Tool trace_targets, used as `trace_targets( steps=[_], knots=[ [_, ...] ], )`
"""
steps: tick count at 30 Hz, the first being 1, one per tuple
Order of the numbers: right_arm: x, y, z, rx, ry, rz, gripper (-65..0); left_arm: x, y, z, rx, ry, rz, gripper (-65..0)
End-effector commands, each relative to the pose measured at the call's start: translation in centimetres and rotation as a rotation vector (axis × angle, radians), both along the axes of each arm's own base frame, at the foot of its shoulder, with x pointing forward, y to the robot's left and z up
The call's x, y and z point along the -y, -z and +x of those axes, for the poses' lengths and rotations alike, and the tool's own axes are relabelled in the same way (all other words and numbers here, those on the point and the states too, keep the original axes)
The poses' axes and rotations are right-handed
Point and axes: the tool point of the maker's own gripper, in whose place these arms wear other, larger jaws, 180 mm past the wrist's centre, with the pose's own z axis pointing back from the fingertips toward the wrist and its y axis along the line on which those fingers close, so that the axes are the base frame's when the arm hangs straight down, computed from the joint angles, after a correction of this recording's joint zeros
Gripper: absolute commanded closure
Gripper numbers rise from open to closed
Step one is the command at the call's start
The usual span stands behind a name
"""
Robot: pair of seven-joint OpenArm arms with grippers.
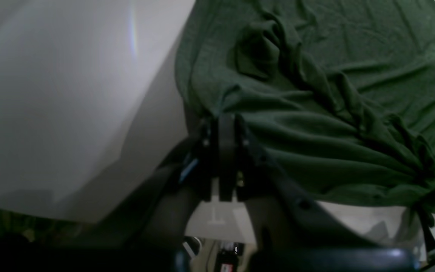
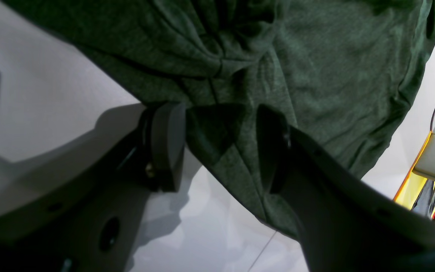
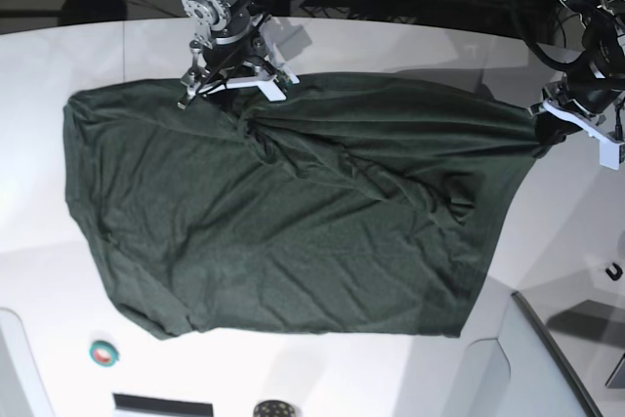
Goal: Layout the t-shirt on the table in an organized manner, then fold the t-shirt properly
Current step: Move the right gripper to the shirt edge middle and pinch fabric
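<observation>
The t-shirt (image 3: 293, 231) was spread on the bench (image 3: 59, 65), one edge pinched in the closed left hand (image 1: 225, 117) for tensioning; the right hand (image 2: 221, 143), parted, straddled an ungripped fold.

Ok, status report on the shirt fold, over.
Left gripper shut on the t-shirt's edge. Right gripper open, jaws straddling a fold at the far edge. T-shirt spread on the table, wrinkled, unfolded. Nothing blocking.
</observation>
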Motion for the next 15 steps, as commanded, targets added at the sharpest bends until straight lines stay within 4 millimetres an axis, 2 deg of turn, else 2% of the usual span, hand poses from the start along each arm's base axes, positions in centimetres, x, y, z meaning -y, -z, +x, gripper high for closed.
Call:
trace_targets(
  steps=[1,5,9,13,15],
  knots=[
    [-2.9,-0.5,-0.9,-0.003,0.007,0.057,-28.5,-0.4,-1.3,0.7,0.046,0.008,0.023,0.0],
    [-2.9,0.1,-1.2,-0.018,0.003,0.045,-26.4,-0.4,-1.3,0.7,0.046,0.008,0.023,0.0],
    [-2.8,0.3,-1.5,-0.027,0.003,0.042,-8.3,-0.4,-1.3,0.8,0.046,0.010,0.023,0.0],
    [-2.8,0.3,-2.1,-0.036,0.000,0.045,-6.9,-0.3,-1.3,0.9,0.046,0.014,0.023,0.0],
    [-3.0,-0.1,-2.1,-0.031,-0.001,0.057,-2.1,-0.4,-1.4,1.0,0.048,0.014,0.025,0.0]
  ],
)
